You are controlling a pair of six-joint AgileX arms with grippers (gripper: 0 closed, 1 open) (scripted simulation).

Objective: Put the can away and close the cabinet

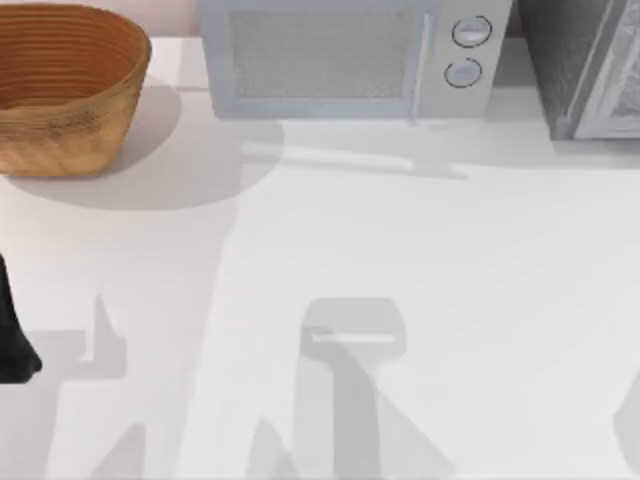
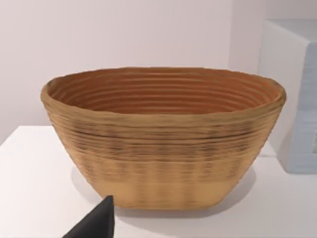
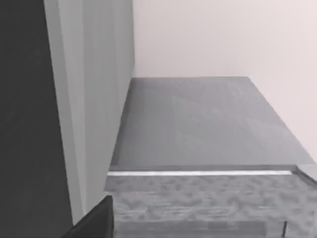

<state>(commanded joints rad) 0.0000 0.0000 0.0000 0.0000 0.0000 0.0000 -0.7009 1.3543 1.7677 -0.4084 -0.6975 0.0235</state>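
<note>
White table [image 1: 420, 300]. Grey cabinet [image 1: 580, 70] far right, microwave [image 1: 345, 60] left of it, wicker basket [image 1: 65, 85] far left. Left gripper [image 1: 15, 340] at left edge, fingers' spread cannot tell. Right wrist view faces the cabinet's grey top.

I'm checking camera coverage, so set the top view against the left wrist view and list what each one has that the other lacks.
Top view alone: the microwave's front with its two round knobs, the grey cabinet at the table's far right corner, and long shadows across the table.

Left wrist view alone: the basket's full side wall, seen from table level, with a dark gripper tip in front of it.

Shared: the woven basket, the white table and the microwave.
</note>
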